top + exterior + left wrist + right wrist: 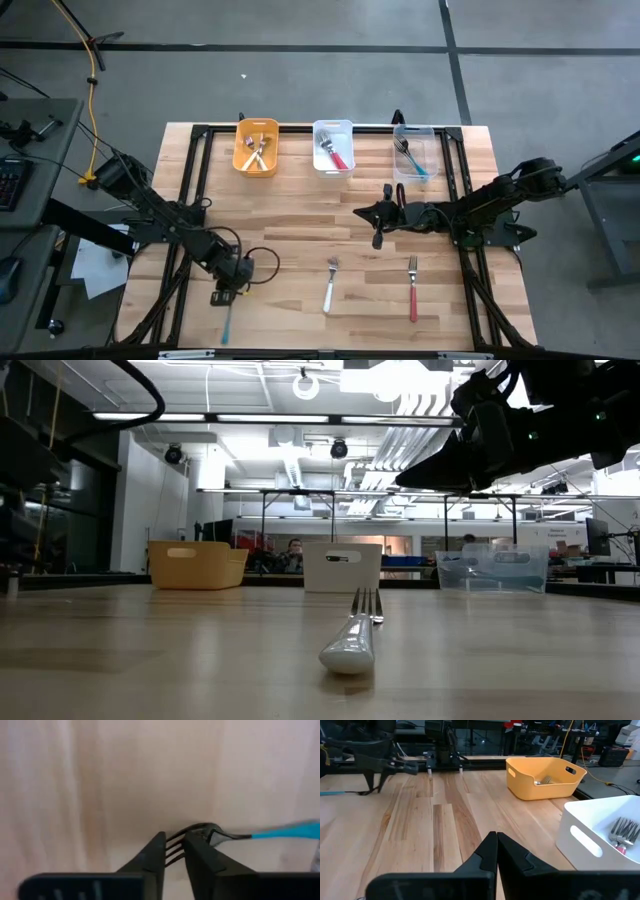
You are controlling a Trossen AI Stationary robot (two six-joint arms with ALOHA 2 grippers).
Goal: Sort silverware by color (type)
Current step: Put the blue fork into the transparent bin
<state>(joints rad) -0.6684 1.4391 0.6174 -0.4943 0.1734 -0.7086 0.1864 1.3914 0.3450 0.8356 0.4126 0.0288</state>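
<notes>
A teal-handled fork lies on the table near its front left, and my left gripper stands over its metal head, closing on it. A white-handled fork and a red-handled fork lie flat toward the near edge, untouched. My right gripper hangs shut and empty over the table's middle right. At the far edge stand a yellow bin, a white bin and a clear bin, each holding forks. My left gripper has the teal fork's metal head between its two fingers, with the tines showing in the gap. The fingers come steeply from above and lie across the fork. The fork lies flat on the table, its teal handle sticking out sideways.
A black frame runs round the table's far and side edges. Bare wood lies between the bins and the loose forks. In the right wrist view the yellow bin and the white bin stand close ahead of the right gripper.
</notes>
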